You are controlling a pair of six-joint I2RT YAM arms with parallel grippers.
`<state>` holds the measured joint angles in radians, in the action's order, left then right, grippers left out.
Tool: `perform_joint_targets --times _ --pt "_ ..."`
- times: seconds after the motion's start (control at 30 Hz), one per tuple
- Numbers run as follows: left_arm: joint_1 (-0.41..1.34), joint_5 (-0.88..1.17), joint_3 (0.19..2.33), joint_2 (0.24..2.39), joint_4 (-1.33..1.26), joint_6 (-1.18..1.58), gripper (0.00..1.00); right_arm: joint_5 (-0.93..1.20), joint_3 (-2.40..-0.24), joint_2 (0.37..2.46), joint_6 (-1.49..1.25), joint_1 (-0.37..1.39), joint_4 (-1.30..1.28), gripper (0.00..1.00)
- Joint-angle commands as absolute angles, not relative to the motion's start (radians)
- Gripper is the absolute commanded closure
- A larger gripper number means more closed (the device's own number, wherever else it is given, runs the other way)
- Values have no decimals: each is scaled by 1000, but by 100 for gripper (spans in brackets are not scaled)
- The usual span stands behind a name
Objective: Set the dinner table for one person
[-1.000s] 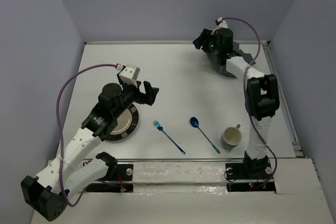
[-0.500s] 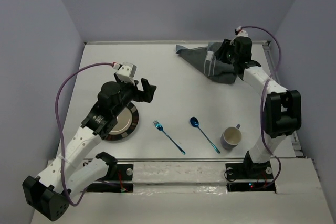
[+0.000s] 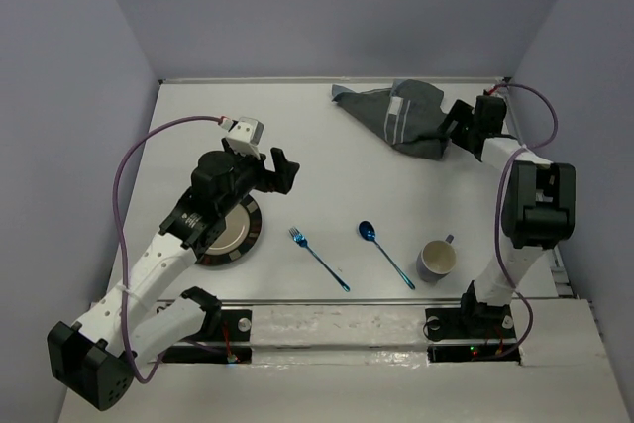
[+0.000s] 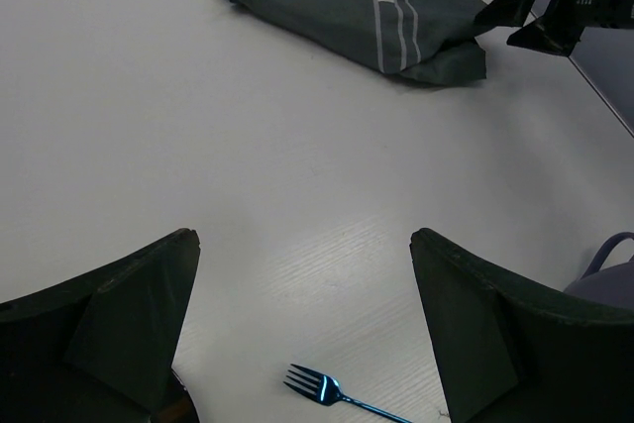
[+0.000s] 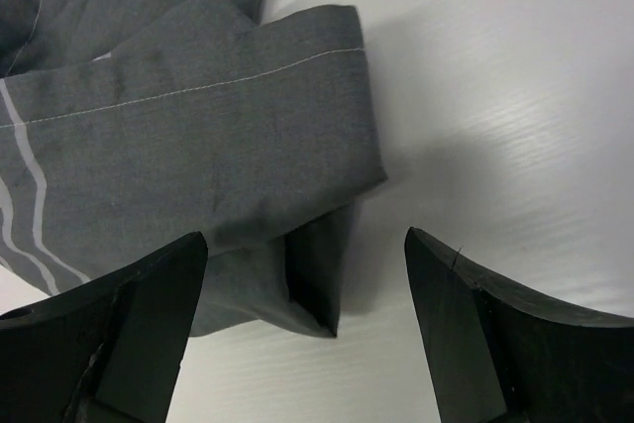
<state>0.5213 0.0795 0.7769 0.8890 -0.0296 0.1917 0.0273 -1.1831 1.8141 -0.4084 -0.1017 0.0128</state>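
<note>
The white dinner table (image 3: 327, 160) carries a crumpled grey placemat with pale stripes (image 3: 396, 116) at the back right. My right gripper (image 3: 453, 127) is open at the placemat's right edge, low over the table. In the right wrist view a folded corner of the placemat (image 5: 198, 126) lies between the open fingers of the gripper (image 5: 305, 237). My left gripper (image 3: 283, 173) is open and empty above the table, just behind a blue fork (image 3: 317, 257). The left wrist view shows the gripper (image 4: 302, 237), the fork (image 4: 322, 388) and the placemat (image 4: 347, 7).
A dark-rimmed plate (image 3: 233, 235) lies at the front left, partly under my left arm. A blue spoon (image 3: 384, 253) lies right of the fork. A mug (image 3: 437, 259) stands at the front right. Grey walls close in the table.
My right gripper has swung from above the placemat to its right edge and lower. The placemat now lies uncovered in a heap. My left gripper has barely shifted.
</note>
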Motion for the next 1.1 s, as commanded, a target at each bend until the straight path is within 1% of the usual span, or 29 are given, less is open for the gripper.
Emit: perform_joint_targets --times 0.0,0.13,0.17,0.2,0.23,0.27,0.33,0.37,0.5,0.6,0.63,0.7,0.8,0.83,0.87,0.93,1.0,1.07 --pt "517 107 776 888 -81 187 1 144 -1265 1879 -429 -106 113 16" --pt "515 114 776 894 -81 186 1 169 -1327 1953 -452 -115 110 20" --pt "517 112 776 893 -81 184 1 170 -1339 1960 -454 -115 112 24" --pt "517 112 776 893 -81 184 1 178 -1344 1973 -453 -115 112 46" --pt "517 110 775 893 -81 184 1 184 -1342 1970 -449 -115 129 55" --pt "517 112 776 893 -81 186 1 189 -1318 1957 -443 -104 152 74" --pt "517 120 779 897 -83 186 1 169 -1302 1909 -407 -81 187 87" --pt "515 121 781 899 -84 186 1 147 -1302 1889 -358 -65 186 100" --pt "515 118 784 897 -84 184 1 29 -1315 1770 -261 49 163 100" --pt "514 89 784 884 -80 184 1 -90 -1348 1683 -163 188 115 100" --pt "511 72 784 874 -80 187 1 -115 -1357 1666 -155 269 88 100" --pt "503 57 782 862 -78 198 1 -185 -1351 1631 -159 354 55 100" --pt "482 23 775 839 -78 228 1 -267 -1284 1632 -219 518 51 100" --pt "479 11 770 833 -78 239 1 -273 -1273 1649 -232 558 51 96" --pt "471 -14 769 821 -78 265 1 -287 -1263 1670 -242 639 48 85" --pt "468 -55 762 805 -78 303 1 -308 -1259 1742 -271 705 40 70" --pt "460 -77 761 795 -77 328 1 -298 -1261 1775 -305 762 23 53" --pt "459 -112 762 785 -69 354 1 -264 -1241 1766 -351 772 18 35"
